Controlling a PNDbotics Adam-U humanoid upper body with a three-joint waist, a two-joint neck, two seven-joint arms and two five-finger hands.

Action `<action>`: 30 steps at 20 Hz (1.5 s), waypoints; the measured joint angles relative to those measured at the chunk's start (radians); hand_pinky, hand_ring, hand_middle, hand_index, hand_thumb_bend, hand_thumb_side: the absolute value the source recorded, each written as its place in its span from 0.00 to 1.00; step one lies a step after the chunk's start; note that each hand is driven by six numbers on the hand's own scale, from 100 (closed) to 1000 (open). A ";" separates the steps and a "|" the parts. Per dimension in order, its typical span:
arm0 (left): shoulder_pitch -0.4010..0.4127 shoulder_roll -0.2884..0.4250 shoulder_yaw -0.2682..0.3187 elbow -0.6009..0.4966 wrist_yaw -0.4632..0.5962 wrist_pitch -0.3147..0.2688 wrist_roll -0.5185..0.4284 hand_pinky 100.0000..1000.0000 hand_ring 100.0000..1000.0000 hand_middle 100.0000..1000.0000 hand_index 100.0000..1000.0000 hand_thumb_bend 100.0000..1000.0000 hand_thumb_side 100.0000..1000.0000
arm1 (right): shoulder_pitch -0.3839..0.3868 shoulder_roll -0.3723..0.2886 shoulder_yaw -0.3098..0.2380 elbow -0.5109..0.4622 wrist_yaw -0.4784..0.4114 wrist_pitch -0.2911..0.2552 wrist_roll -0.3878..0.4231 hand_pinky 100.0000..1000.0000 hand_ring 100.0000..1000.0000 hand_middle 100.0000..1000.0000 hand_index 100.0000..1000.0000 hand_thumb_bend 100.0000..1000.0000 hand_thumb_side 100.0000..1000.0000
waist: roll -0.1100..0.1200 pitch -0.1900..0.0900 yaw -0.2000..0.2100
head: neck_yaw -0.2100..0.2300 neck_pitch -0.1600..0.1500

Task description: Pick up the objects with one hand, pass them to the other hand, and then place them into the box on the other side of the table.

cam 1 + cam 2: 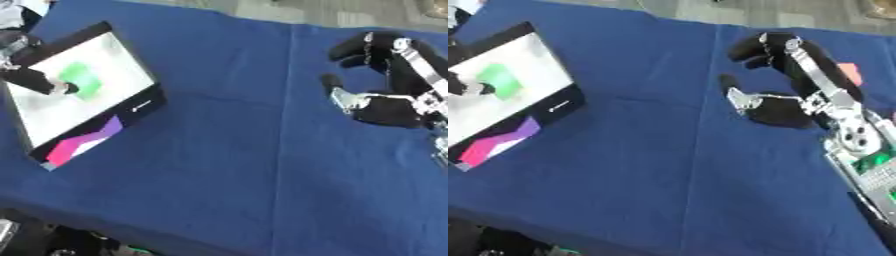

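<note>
A flat box [131, 107] with a black rim and a white inside lies askew at the table's left. A green object [83, 77] lies inside it. My left hand [39, 81] reaches into the box from the upper left, its tip at the green object's left edge. At the right my right hand [779, 109] hovers over the blue cloth. It is open, with relaxed bent fingers [754, 46], the thumb pointing left, and nothing in it. A small pink object [850, 73] lies on the cloth just behind the right forearm.
A blue cloth [227, 165] covers the table, with a crease running down its middle. The box's front flap [83, 142] shows pink, purple and white shapes. Dark clutter sits below the table's near edge at the lower left.
</note>
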State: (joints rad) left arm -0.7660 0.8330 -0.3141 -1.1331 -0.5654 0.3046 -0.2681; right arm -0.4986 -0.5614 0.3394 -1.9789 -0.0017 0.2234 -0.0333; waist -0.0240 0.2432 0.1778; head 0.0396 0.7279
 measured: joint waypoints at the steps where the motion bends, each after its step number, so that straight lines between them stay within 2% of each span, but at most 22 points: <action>1: 0.000 0.000 0.003 0.002 -0.007 0.001 -0.001 0.82 0.77 0.69 0.80 0.77 0.37 | 0.000 0.000 0.000 0.000 0.000 0.000 0.000 0.74 0.74 0.56 0.62 0.16 0.00 | 0.000 0.000 0.000 | -0.003 0.000; 4: 0.000 0.000 0.010 0.006 -0.023 0.006 -0.003 0.82 0.77 0.70 0.81 0.81 0.37 | 0.000 0.000 0.000 0.000 -0.002 -0.001 -0.002 0.74 0.74 0.56 0.62 0.16 0.00 | 0.000 0.000 0.000 | -0.014 0.000; 6: 0.000 0.000 0.018 0.005 -0.026 0.012 -0.004 0.82 0.77 0.69 0.81 0.78 0.38 | 0.000 0.000 0.000 0.000 -0.003 -0.002 -0.003 0.73 0.74 0.56 0.62 0.16 0.00 | 0.000 0.000 0.000 | -0.017 0.000; 8: 0.000 0.000 0.030 -0.011 -0.023 0.019 0.002 0.82 0.75 0.68 0.80 0.71 0.36 | 0.001 0.000 -0.001 0.000 -0.003 -0.002 -0.006 0.74 0.75 0.56 0.62 0.16 0.00 | 0.000 0.000 0.000 | -0.024 0.000; 10: 0.002 0.000 0.045 -0.043 -0.009 0.034 0.020 0.82 0.72 0.66 0.79 0.58 0.36 | 0.002 0.000 -0.007 0.000 -0.003 -0.005 -0.010 0.74 0.75 0.57 0.62 0.16 0.00 | 0.000 0.000 0.000 | -0.042 0.001; 14: 0.024 0.001 0.082 -0.164 0.076 0.070 0.085 0.81 0.69 0.65 0.78 0.45 0.38 | 0.003 -0.021 -0.032 0.000 -0.003 -0.013 -0.029 0.74 0.75 0.58 0.64 0.18 0.00 | -0.001 0.000 0.001 | -0.100 0.001; 18: 0.056 0.004 0.114 -0.308 0.197 0.095 0.161 0.79 0.65 0.62 0.77 0.38 0.40 | 0.009 -0.071 -0.071 0.000 -0.005 -0.018 -0.044 0.75 0.76 0.60 0.65 0.18 0.00 | -0.002 0.000 -0.004 | -0.152 0.000; 19: 0.066 0.007 0.117 -0.345 0.229 0.096 0.181 0.78 0.63 0.61 0.76 0.35 0.40 | 0.014 -0.086 -0.083 0.000 -0.009 -0.019 -0.047 0.75 0.77 0.61 0.66 0.10 0.00 | -0.002 0.000 -0.005 | -0.162 0.000; 20: 0.075 0.011 0.121 -0.374 0.258 0.097 0.197 0.78 0.62 0.60 0.76 0.34 0.40 | 0.018 -0.099 -0.095 0.000 -0.012 -0.020 -0.049 0.75 0.77 0.61 0.66 0.19 0.00 | -0.002 0.000 -0.005 | -0.169 0.000; 25: 0.117 0.012 0.139 -0.493 0.395 0.089 0.269 0.79 0.61 0.59 0.75 0.31 0.42 | 0.046 -0.182 -0.164 0.000 -0.042 -0.032 -0.049 0.76 0.78 0.66 0.69 0.19 0.00 | -0.004 0.000 -0.007 | -0.196 -0.001; 30: 0.139 0.012 0.150 -0.571 0.472 0.085 0.310 0.79 0.60 0.60 0.75 0.30 0.42 | 0.068 -0.291 -0.224 -0.001 -0.070 -0.021 0.021 0.78 0.82 0.73 0.74 0.23 0.03 | -0.005 0.008 -0.002 | -0.216 -0.001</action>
State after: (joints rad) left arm -0.6273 0.8452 -0.1643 -1.7040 -0.0934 0.3901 0.0422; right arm -0.4303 -0.8519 0.1150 -1.9794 -0.0713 0.2025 -0.0126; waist -0.0289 0.2512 0.1763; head -0.1759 0.7267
